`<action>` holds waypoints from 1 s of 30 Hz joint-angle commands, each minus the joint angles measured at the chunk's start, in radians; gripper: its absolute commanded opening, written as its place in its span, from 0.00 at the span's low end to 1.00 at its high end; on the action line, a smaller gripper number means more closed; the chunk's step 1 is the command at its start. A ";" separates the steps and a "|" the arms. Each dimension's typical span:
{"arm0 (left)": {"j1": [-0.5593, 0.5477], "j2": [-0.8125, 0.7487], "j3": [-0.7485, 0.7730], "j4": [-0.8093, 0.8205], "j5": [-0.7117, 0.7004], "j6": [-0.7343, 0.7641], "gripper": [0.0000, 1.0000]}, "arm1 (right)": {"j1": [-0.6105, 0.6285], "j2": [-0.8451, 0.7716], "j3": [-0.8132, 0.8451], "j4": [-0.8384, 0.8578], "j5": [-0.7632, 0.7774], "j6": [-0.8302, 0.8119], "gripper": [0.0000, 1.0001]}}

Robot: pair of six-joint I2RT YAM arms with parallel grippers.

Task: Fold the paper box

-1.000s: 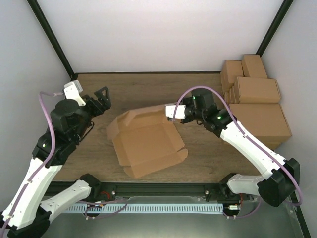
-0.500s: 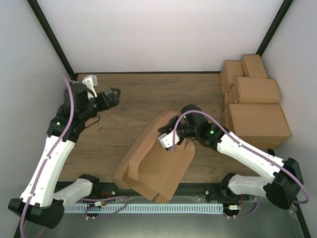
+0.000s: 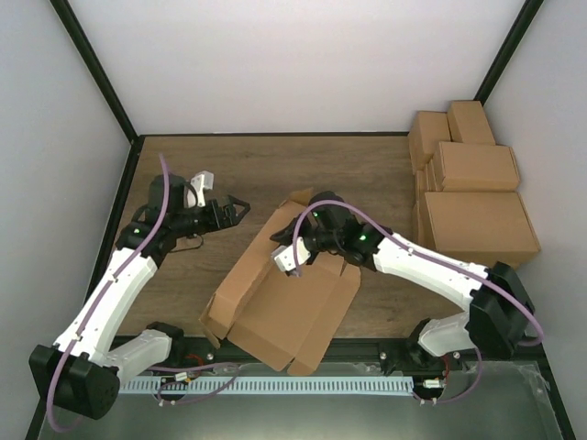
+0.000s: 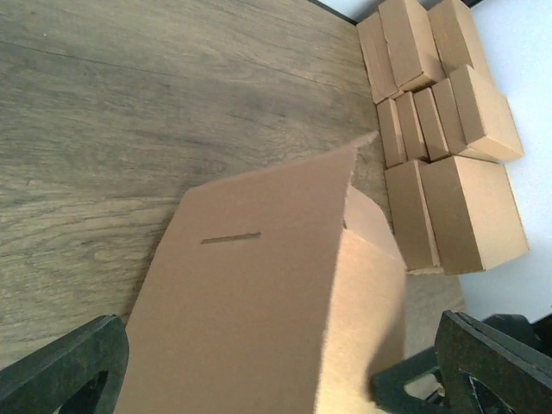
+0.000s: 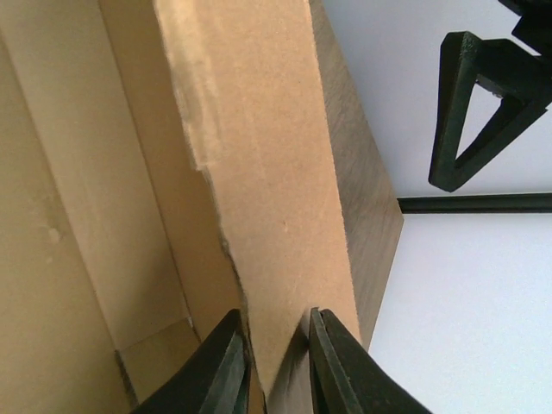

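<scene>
— Where's the paper box (image 3: 284,312)?

— Mid-table (image 3: 303,170), lying at a slant, part folded. One long wall stands up on its far-left side, and its near corner reaches the table's front edge.

— And the right gripper (image 3: 289,259)?

— At the top edge of the box, around the middle of that raised wall. From above I can't tell whether it pinches the cardboard.

— The left gripper (image 3: 237,209)?

— Spread wide, pointing right, near the box's far corner but apart from it. Nothing is between its fingers.

— Anything else?

— A stack of finished brown cartons (image 3: 472,197) against the right wall, well apart from the box.
</scene>
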 commanded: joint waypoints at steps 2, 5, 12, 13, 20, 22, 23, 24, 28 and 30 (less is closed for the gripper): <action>0.003 -0.011 -0.046 0.018 0.051 0.018 1.00 | 0.033 0.078 0.066 0.086 0.043 0.060 0.21; 0.001 -0.010 -0.100 0.041 0.075 0.001 1.00 | 0.035 0.097 0.068 0.086 0.045 0.095 0.21; -0.008 -0.016 -0.175 0.084 0.141 -0.012 0.96 | 0.035 0.076 0.058 0.100 0.037 0.190 0.69; -0.009 -0.017 -0.179 0.085 0.151 -0.010 0.95 | 0.034 0.071 0.062 0.106 0.028 0.210 0.83; -0.014 -0.012 -0.183 0.065 0.156 0.017 0.90 | 0.003 0.008 0.050 0.182 -0.064 0.400 1.00; -0.014 -0.014 -0.182 0.055 0.148 0.022 0.88 | -0.033 -0.023 0.031 0.194 -0.161 0.450 1.00; -0.014 -0.017 -0.182 0.052 0.144 0.022 0.87 | -0.055 -0.042 0.010 0.214 -0.209 0.484 1.00; -0.014 -0.020 -0.185 0.051 0.140 0.024 0.87 | -0.078 -0.063 -0.008 0.238 -0.256 0.520 1.00; -0.014 -0.030 -0.206 0.060 0.140 0.020 0.86 | -0.153 -0.132 -0.059 0.303 -0.354 0.637 1.00; -0.014 -0.035 -0.212 0.062 0.146 0.016 0.85 | -0.183 -0.138 -0.050 0.282 -0.374 0.690 1.00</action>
